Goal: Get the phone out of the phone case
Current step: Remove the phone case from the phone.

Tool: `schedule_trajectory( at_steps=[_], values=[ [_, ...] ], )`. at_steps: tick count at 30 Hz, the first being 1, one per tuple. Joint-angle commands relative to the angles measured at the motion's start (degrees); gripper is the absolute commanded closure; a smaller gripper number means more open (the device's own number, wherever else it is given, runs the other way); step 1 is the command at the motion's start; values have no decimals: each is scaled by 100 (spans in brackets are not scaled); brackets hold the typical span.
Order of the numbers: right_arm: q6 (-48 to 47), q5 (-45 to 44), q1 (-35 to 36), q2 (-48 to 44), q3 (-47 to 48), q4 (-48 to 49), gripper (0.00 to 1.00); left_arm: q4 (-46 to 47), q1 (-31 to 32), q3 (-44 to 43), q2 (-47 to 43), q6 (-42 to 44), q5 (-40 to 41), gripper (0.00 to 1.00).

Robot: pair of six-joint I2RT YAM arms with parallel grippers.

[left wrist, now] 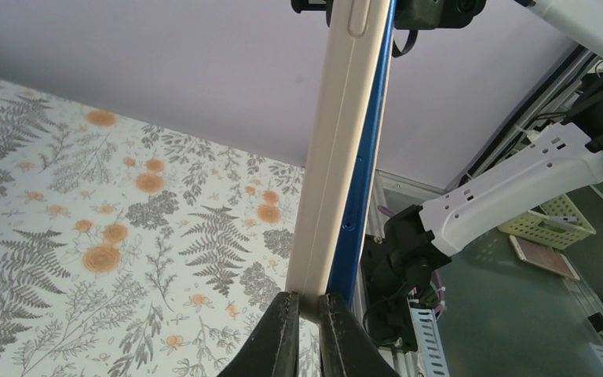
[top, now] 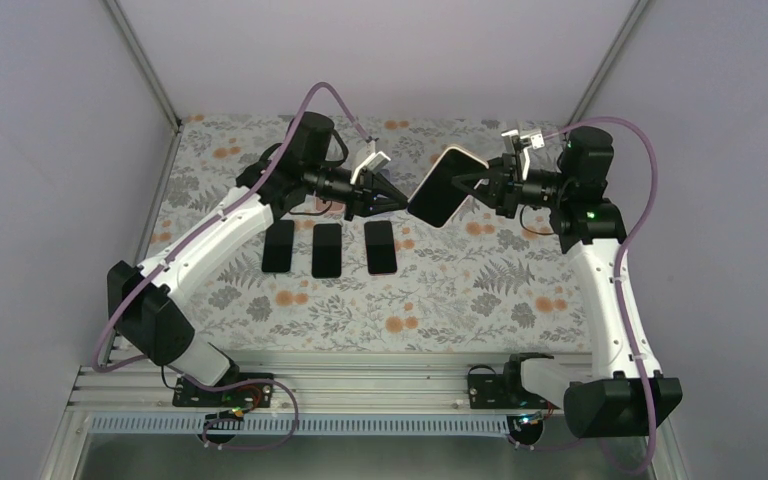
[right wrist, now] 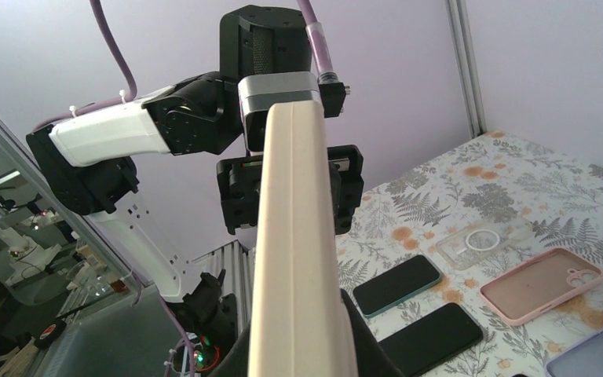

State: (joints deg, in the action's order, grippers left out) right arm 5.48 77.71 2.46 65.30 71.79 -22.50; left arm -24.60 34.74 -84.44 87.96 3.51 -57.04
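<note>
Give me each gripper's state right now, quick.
Left gripper: closed, pinching one edge of the cream phone case.
Right gripper: closed, gripping the opposite end of the same phone case, held up off the table.

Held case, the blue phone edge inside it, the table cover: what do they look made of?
Case: cream, matte, likely soft silicone or TPU; no glare, rounded moulded button bump.
Phone: blue frame, probably anodised metal; satin sheen, crisp edge, small holes.
Table cover: printed floral cloth or vinyl, matte; cannot tell which.
</note>
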Motion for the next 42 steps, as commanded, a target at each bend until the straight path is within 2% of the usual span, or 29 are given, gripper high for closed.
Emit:
schedule_trajectory(
  at_steps=[1,13,18,36,42],
  values=[
    [207,2364,407,-255,-18,-66,96,267,-32,-63,292,-101,547,93],
    [340,2364,605,-131,207,-211,96,531,-46,148,376,-272,53,94],
    [336,2364,631,-105,383,-344,96,587,-89,260,308,-258,183,98],
    [563,2347,829,-42,7,-269,96,1054,-104,468,261,-281,398,98],
    [577,2333,943,25,-278,-148,96,1164,-56,370,228,-326,86,96]
  ],
)
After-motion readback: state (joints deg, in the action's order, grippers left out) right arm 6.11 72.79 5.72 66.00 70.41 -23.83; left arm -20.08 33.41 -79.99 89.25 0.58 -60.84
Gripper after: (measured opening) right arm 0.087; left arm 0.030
